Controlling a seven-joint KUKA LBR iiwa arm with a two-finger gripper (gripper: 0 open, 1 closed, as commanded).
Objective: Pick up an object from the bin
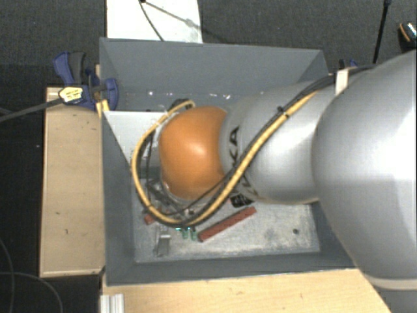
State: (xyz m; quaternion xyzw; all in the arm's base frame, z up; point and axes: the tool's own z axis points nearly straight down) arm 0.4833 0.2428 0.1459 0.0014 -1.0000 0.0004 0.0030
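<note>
1. The arm's orange cover [189, 150] sits low in the left side of the bin [120, 194].
2. A long red-brown stick [228, 224] lies on the floor beside it.
3. I cannot tell if the gripper [168, 204] is wide or narrow.

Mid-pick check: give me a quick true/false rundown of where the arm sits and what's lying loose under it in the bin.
1. The arm reaches into the bin from the view's right. True.
2. Its orange cover hangs over the bin's right half. False: it is over the left half.
3. A long reddish-brown bar lies on the bin floor just in front of the arm. True.
4. The bar stands upright against the back wall. False: it lies flat and slanted, toward the front.
5. A small green piece lies by the bar's left end. True.
</note>
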